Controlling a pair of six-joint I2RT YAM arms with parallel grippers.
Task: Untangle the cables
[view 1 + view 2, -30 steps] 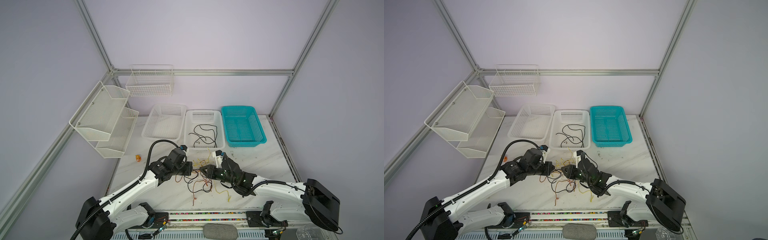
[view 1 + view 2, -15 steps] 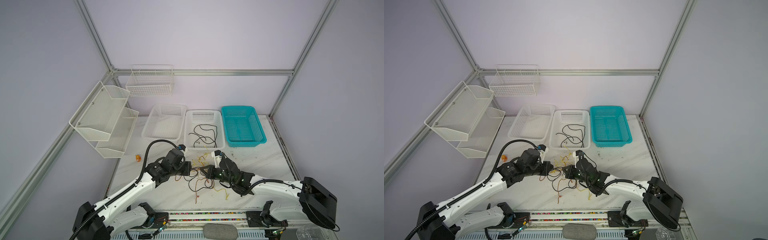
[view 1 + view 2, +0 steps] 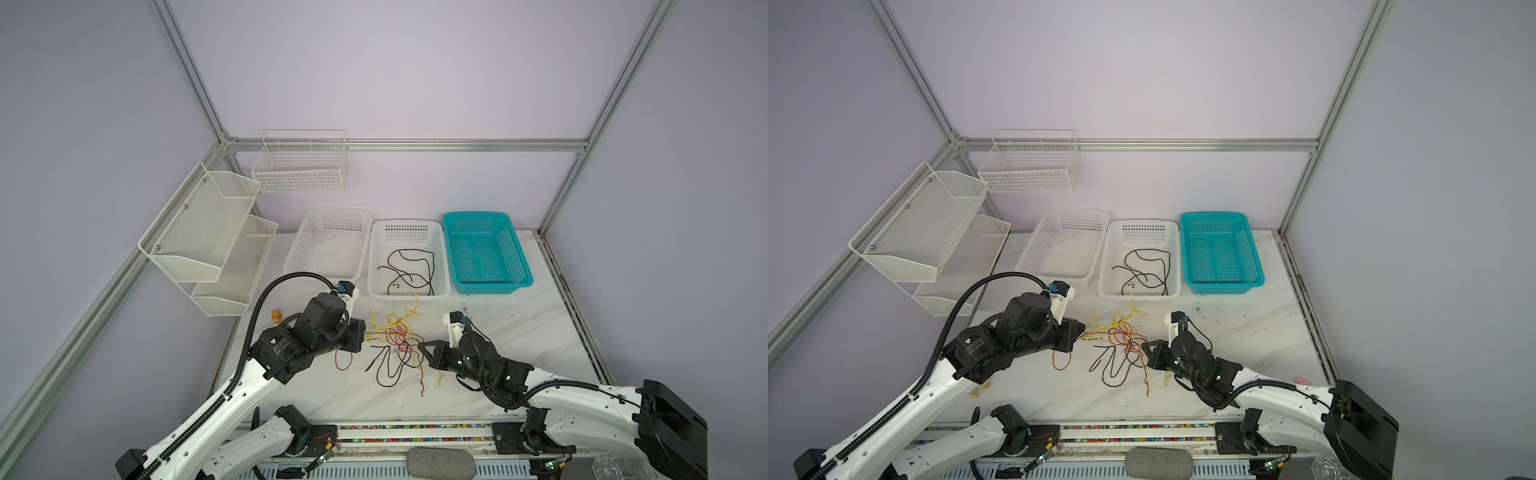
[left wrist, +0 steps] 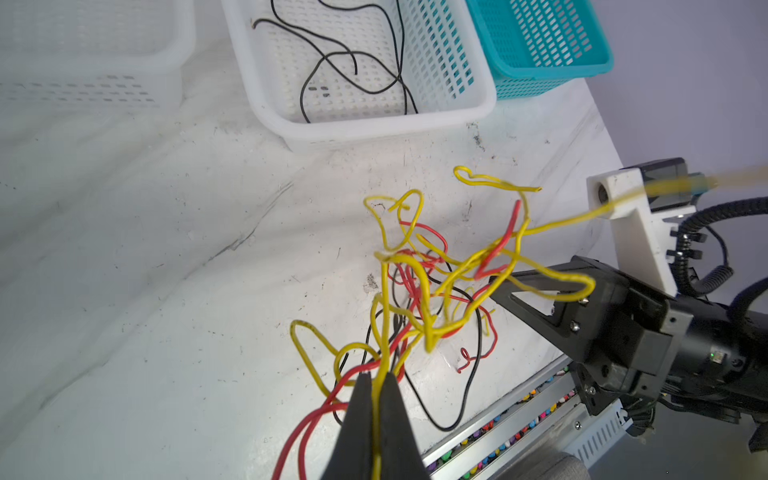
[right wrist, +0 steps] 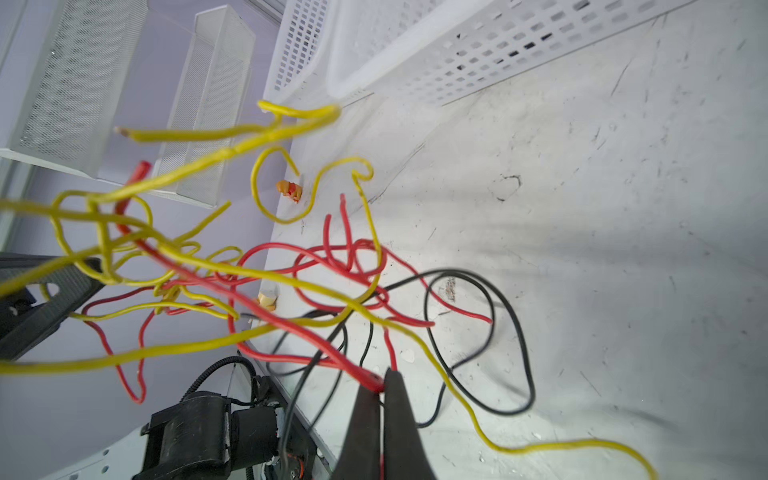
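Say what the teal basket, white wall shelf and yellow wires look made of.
Teal slotted basket: moulded plastic, slightly glossy, uniform slots. White two-tier wall shelf: probably painted metal mesh, fine perforations, thin rod rim. Yellow wires: likely plastic-insulated, smooth sheen, holding kinks.

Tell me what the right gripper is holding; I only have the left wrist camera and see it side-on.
Observer: The right gripper is shut on a red cable.
Operator: Is anything in the teal basket? I see only its corner.
Observer: In both top views the teal basket holds nothing.
Operator: Anything loose behind my arm?
Observer: A small orange object lies on the table near the wall rack.
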